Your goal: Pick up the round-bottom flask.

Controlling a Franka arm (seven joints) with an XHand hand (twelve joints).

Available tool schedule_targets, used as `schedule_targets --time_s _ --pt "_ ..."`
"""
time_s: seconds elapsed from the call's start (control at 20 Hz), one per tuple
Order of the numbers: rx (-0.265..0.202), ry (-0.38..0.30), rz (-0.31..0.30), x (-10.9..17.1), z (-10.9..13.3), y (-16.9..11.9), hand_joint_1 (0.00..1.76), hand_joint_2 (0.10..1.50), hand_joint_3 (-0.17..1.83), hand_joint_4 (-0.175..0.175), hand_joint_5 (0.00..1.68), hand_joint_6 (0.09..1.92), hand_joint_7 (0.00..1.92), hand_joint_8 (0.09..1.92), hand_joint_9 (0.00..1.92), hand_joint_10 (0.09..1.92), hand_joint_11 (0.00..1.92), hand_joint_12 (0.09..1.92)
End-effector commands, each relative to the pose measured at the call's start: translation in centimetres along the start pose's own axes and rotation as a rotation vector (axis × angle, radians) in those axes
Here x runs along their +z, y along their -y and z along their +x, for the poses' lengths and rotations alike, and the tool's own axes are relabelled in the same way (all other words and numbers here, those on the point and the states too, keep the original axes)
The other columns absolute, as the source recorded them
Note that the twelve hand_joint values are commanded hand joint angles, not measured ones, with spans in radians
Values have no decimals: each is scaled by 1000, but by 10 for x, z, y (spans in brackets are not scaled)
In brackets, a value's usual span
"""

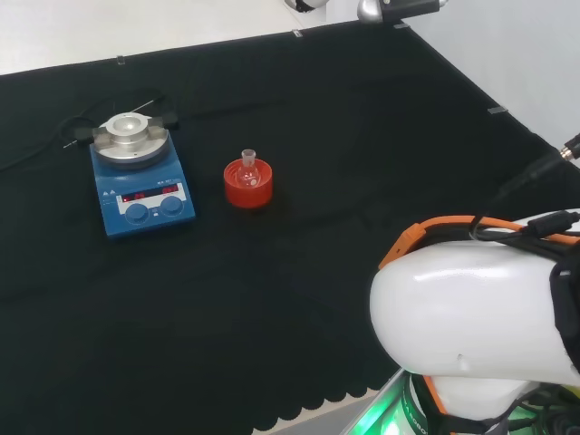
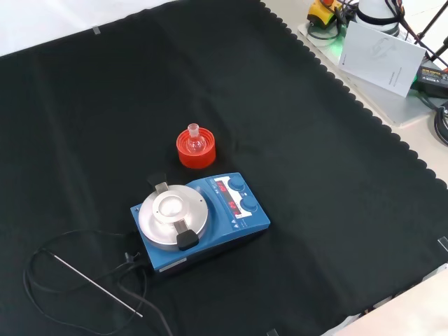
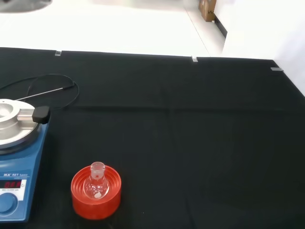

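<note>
A small clear round-bottom flask (image 1: 248, 168) (image 2: 195, 140) (image 3: 97, 183) stands upright, neck up, in a red ribbed ring stand (image 1: 248, 190) (image 2: 197, 157) (image 3: 95, 204) near the middle of the black cloth. Nothing touches it. A blurred grey part of the hand (image 3: 24, 4) shows at the edge of the wrist view, well away from the flask. The flask sits low and small in that view, so the hand is some distance off.
A blue hotplate stirrer with a round silver top (image 1: 142, 177) (image 2: 199, 220) (image 3: 14, 157) stands beside the stand, with a black cable and thin metal probe (image 2: 91, 283) (image 3: 45, 93). The arm's white link (image 1: 471, 308) is at the head view's lower right. The cloth's scalloped edge (image 2: 350, 98) runs past white papers (image 2: 381, 59).
</note>
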State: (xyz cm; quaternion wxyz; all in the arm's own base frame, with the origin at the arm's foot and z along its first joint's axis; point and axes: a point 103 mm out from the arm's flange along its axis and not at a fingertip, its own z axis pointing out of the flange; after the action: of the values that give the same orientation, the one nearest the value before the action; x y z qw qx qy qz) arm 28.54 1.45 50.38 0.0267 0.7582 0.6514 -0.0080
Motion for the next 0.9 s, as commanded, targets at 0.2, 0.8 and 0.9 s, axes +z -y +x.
schedule_targets --time_s 0.2,0.8,0.9 --pt "-4 -49 48 22 -11 -16 711 519 746 -124 128 87 12 689 0 700 0 799" --pt "-5 -107 50 43 -24 -32 730 501 757 -133 209 87 75 761 27 859 0 993" --pt "-5 -118 56 48 -26 -36 735 494 762 -135 237 87 102 778 65 883 0 1116"
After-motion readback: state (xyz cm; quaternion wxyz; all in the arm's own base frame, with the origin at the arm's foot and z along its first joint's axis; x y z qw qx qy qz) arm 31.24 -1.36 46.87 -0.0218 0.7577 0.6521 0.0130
